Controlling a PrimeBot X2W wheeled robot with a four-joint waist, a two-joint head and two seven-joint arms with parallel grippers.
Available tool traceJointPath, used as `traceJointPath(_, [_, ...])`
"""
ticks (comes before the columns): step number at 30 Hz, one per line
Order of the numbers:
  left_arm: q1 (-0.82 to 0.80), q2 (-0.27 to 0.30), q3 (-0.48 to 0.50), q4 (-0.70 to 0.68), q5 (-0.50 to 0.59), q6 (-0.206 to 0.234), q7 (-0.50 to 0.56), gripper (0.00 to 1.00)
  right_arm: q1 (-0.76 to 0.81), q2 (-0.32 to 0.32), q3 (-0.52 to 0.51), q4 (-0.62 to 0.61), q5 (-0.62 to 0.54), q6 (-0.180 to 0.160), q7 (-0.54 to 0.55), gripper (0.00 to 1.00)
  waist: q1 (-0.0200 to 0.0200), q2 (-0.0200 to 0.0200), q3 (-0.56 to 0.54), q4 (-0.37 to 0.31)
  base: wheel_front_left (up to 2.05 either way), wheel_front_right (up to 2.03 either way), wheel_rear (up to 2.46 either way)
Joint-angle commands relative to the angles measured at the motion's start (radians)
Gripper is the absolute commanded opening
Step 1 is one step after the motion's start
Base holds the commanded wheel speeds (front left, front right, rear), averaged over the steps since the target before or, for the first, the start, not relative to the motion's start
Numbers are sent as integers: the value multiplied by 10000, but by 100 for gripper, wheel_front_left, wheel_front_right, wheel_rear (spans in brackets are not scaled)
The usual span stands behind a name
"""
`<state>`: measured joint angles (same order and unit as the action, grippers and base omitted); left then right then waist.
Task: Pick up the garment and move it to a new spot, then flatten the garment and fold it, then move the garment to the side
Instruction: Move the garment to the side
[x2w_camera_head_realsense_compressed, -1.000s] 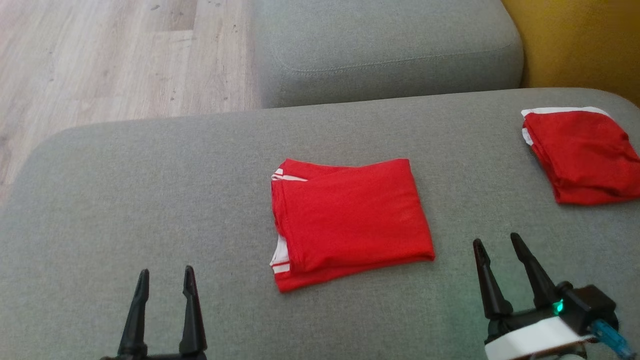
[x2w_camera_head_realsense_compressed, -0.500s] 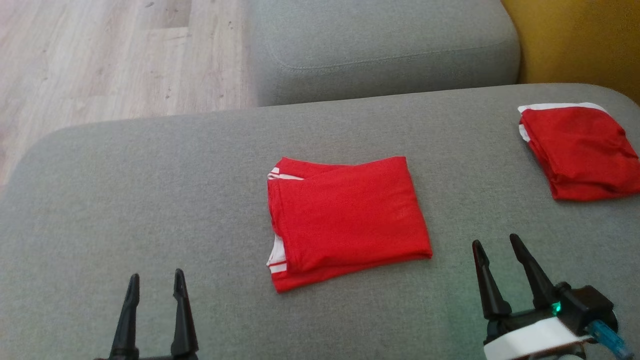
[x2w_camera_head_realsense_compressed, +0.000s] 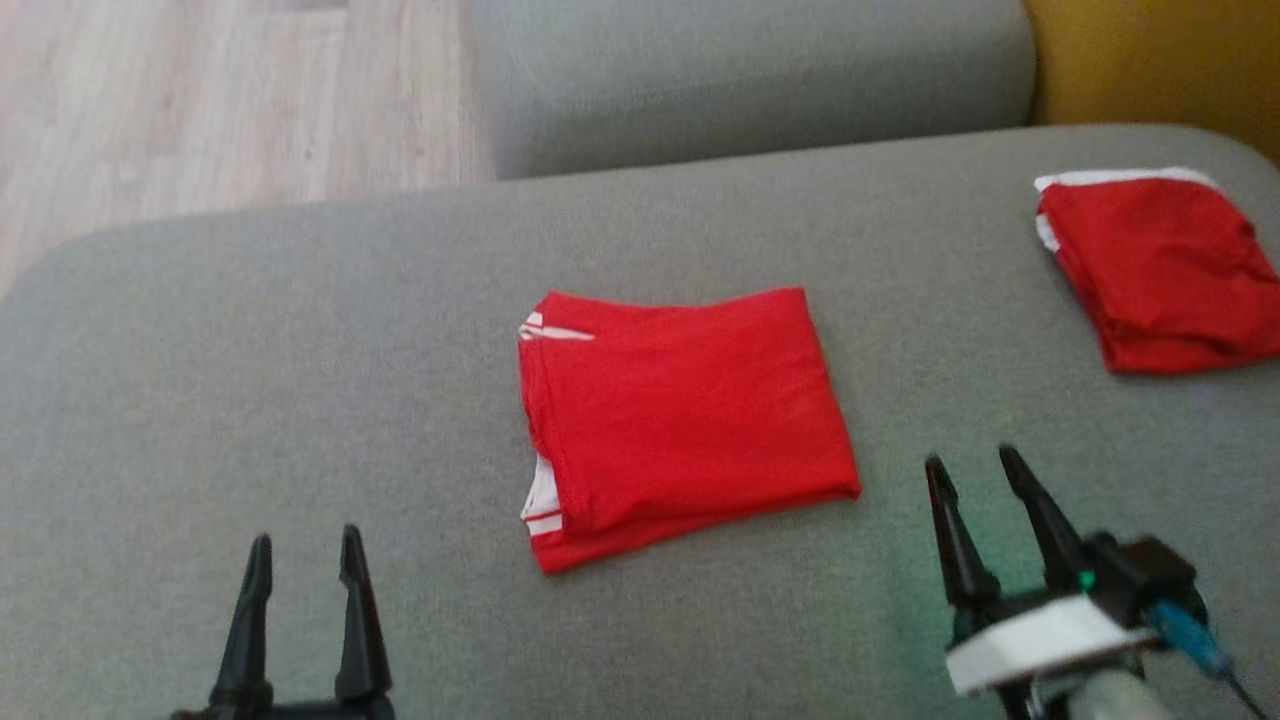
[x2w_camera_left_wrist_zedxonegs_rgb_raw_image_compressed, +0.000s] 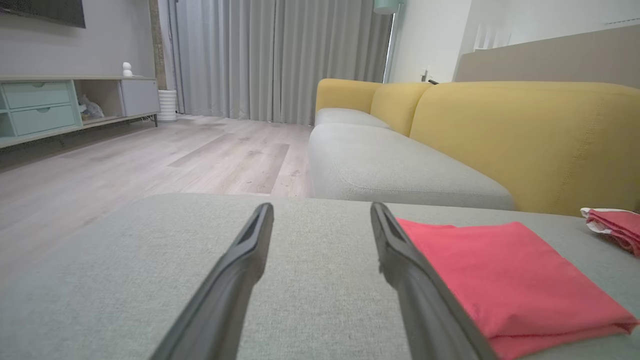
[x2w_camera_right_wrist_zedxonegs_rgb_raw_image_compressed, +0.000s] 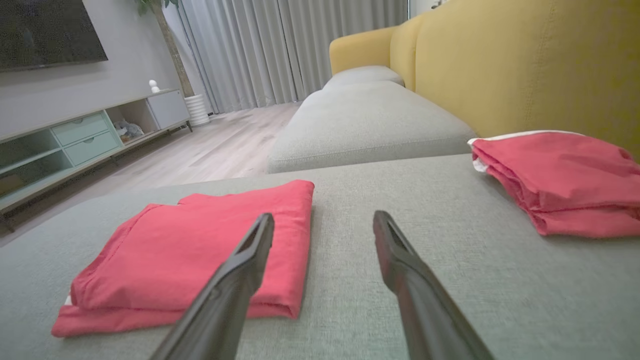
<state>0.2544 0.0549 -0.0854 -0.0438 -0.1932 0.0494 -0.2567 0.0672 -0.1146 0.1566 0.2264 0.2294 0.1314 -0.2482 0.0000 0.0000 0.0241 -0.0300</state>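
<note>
Grey seat (x2w_camera_head_realsense_compressed: 200, 400), yellow backrest (x2w_camera_left_wrist_zedxonegs_rgb_raw_image_compressed: 525, 140), folded red-and-white cloth (x2w_camera_head_realsense_compressed: 1160, 265) sitting near that backrest, pale wood floor (x2w_camera_head_realsense_compressed: 200, 100), grey curtains (x2w_camera_left_wrist_zedxonegs_rgb_raw_image_compressed: 250, 55), mint-drawer TV unit (x2w_camera_left_wrist_zedxonegs_rgb_raw_image_compressed: 40, 107) with a dark TV (x2w_camera_right_wrist_zedxonegs_rgb_raw_image_compressed: 45, 32) above.

In the head view, a broad grey upholstered seat (x2w_camera_head_realsense_compressed: 250, 380) fills the lower frame, and a second grey cushion (x2w_camera_head_realsense_compressed: 750, 80) lies behind it at upper centre. Pale wood plank floor (x2w_camera_head_realsense_compressed: 200, 100) takes the upper left, and a yellow backrest (x2w_camera_head_realsense_compressed: 1150, 60) sits in the upper right corner.

The left wrist view looks down the room. Long grey curtains (x2w_camera_left_wrist_zedxonegs_rgb_raw_image_compressed: 280, 55) hang across the top centre, beside a white wall (x2w_camera_left_wrist_zedxonegs_rgb_raw_image_compressed: 430, 40). A low cabinet (x2w_camera_left_wrist_zedxonegs_rgb_raw_image_compressed: 40, 105) with mint drawers runs along the left, with a small white figure (x2w_camera_left_wrist_zedxonegs_rgb_raw_image_compressed: 127, 69) on top and a white ribbed container (x2w_camera_left_wrist_zedxonegs_rgb_raw_image_compressed: 167, 105) at its far end.

In the right wrist view, a dark screen (x2w_camera_right_wrist_zedxonegs_rgb_raw_image_compressed: 45, 32) hangs at the upper left. Soft, even light fills the room.
</note>
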Motion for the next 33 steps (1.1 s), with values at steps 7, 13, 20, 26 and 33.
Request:
traceJointPath(7, [-1311, -47, 137, -589, 246, -313, -51, 100, -2852, 49, 434, 1547, 514, -7, -135, 100, 0, 0, 1614, 292, 0, 0, 0])
traceJointPath(13, [-1833, -47, -285, -399, 562, -423, -51, 100, -4807, 117, 602, 3709, 940, -7, 645, 100, 0, 0, 2175, 551, 0, 0, 0])
traceJointPath(20, [-2103, -47, -459, -395, 493, -339, -51, 100, -5534, 348, 1738, 4889, 2143, -7, 1829, 52, 0, 0, 2431, 790, 0, 0, 0])
traceJointPath(26, [-2160, -47, -265, -803, 250, -434, -51, 100, -5706, 120, 1998, 4796, 2812, -7, 1388, 0, 0, 0, 2668, 620, 0, 0, 0])
traceJointPath(33, [-2518, -47, 61, -1155, 126, -703, -51, 100, -6476, -1629, 1767, 3915, 2214, -7, 1239, 0, 0, 0, 3513, -299, 0, 0, 0])
